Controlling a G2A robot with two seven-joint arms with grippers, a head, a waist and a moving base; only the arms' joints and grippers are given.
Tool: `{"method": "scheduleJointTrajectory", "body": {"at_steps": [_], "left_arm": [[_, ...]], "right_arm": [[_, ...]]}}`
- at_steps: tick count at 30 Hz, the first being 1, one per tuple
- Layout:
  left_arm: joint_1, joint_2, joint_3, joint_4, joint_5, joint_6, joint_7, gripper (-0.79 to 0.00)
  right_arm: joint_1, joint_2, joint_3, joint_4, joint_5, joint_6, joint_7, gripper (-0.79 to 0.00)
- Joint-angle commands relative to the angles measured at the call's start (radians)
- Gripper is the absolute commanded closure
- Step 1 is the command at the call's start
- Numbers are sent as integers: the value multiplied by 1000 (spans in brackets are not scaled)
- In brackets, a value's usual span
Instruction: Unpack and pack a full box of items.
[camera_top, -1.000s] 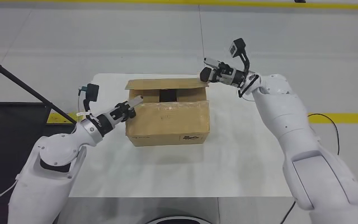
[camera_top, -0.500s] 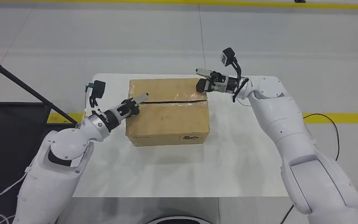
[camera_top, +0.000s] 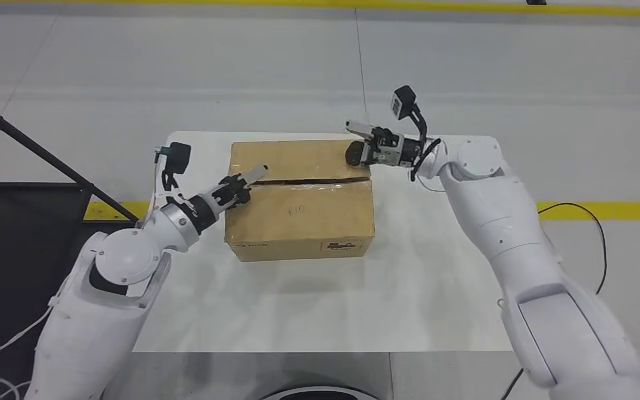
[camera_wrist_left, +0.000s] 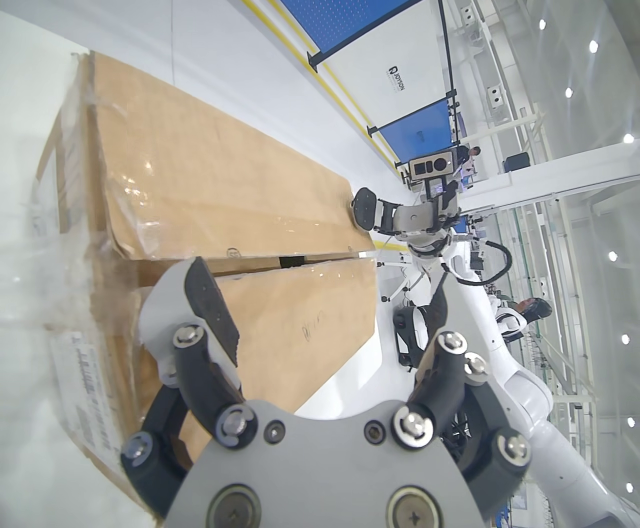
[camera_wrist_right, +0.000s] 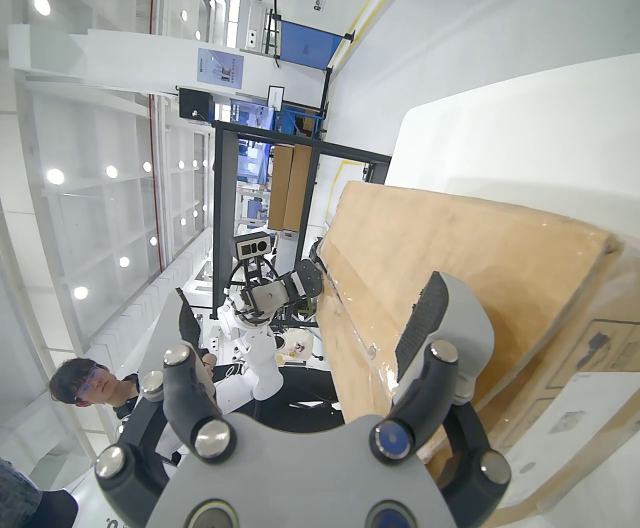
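Note:
A brown cardboard box (camera_top: 300, 205) stands on the white table (camera_top: 430, 290), its two top flaps folded down and meeting at a narrow seam (camera_wrist_left: 295, 260). My left gripper (camera_top: 247, 184) is open at the box's left end, one finger (camera_wrist_left: 212, 305) lying on the near flap. My right gripper (camera_top: 352, 140) is open at the box's far right corner, one finger (camera_wrist_right: 430, 320) resting on the far flap (camera_wrist_right: 475, 250). The box's contents are hidden except for a dark slit at the seam. Each wrist view also shows the other arm's gripper across the box.
The table has free room to the right of the box and in front of it. A black frame (camera_top: 40, 160) and dark mat stand off the table's left side. A yellow line (camera_top: 590, 210) runs along the floor.
The far flap, standing up a second ago with a dark opening showing, now lies flat. The right gripper came down and left onto it. The left gripper shifted slightly onto the box top.

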Motion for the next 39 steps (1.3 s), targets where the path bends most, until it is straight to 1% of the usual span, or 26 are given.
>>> {"method": "scheduleJointTrajectory", "body": {"at_steps": [1,5,10,12,15,19,22,26,35,39], "left_arm": [[-1,-1,2,0,3,3,2,-785],[-4,-2,5,0,8,5,4,-785],[-7,-3,9,4,10,5,6,-785],[-8,-4,9,6,8,6,7,-785],[-8,-5,10,7,7,5,7,-785],[-5,-6,3,3,3,1,21,-785],[10,-7,-25,-5,-19,-6,53,-785],[46,-7,-87,-14,-59,-17,102,-785],[164,-10,-222,-20,-161,-22,202,-785],[173,-11,-231,-19,-172,-21,205,-785]], "right_arm": [[-22,9,13,-48,6,17,21,-785],[-65,28,38,-137,-4,57,46,-785],[-108,50,54,-232,-54,146,68,-785],[-122,58,54,-259,-92,176,62,-785],[-142,66,67,-291,-105,209,33,-785],[-161,73,78,-316,-111,240,31,-785],[-173,77,81,-328,-119,248,33,-785],[-185,80,84,-339,-121,253,32,-785],[-192,80,84,-333,-121,254,12,-785],[-192,80,84,-333,-121,254,12,-785]]}}
